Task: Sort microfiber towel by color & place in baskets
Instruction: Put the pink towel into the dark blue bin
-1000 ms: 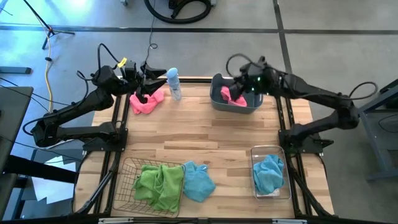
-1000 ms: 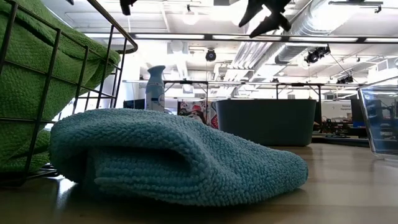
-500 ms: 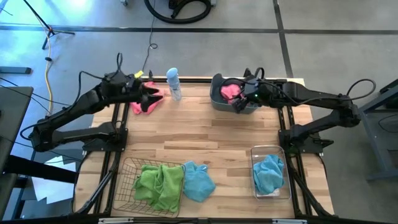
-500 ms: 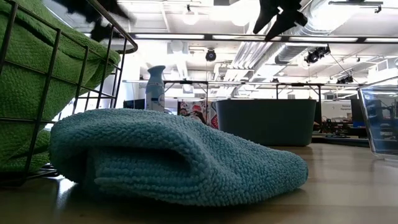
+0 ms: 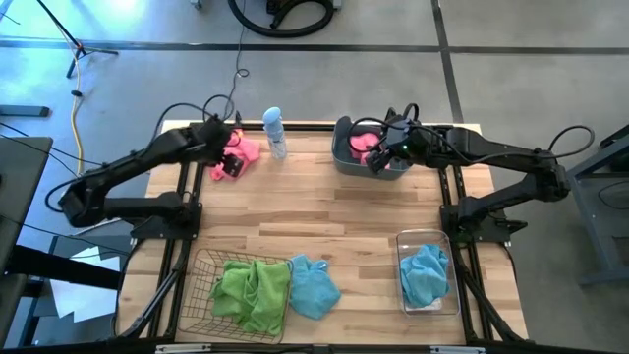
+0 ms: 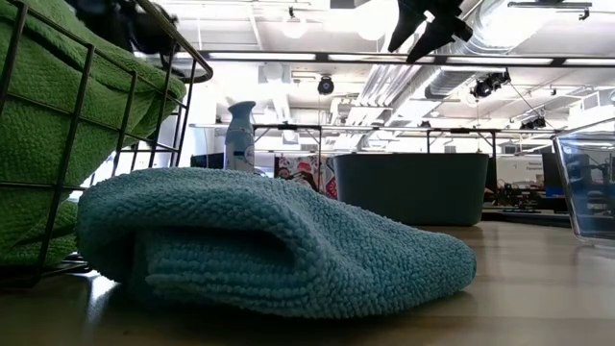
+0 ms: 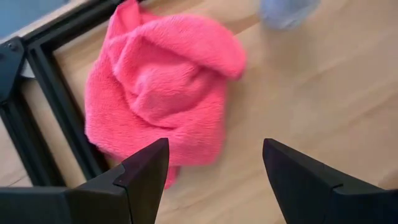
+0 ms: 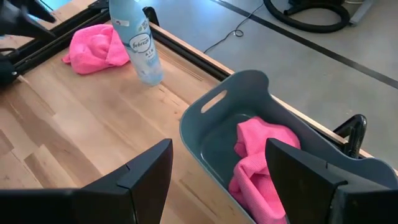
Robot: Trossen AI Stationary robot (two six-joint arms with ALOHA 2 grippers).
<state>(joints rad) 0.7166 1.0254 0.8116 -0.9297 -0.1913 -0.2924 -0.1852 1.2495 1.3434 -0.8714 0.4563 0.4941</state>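
Left gripper is hovering with fingers spread wide over the pink towel lying on the table at the far left corner, gripping nothing; the towel is sitting just ahead of and between its fingers, beside the table's black frame. A spray bottle is standing just past that towel, off toward the right arm. Right gripper is hanging wide open over the blue-grey tub, empty, with a second pink towel lying inside the tub right below and ahead of it. Well away from both grippers, at the near edge, the wire basket is holding a green towel, a blue towel is lying on the wood touching that basket's side, and the clear bin is holding another blue towel.
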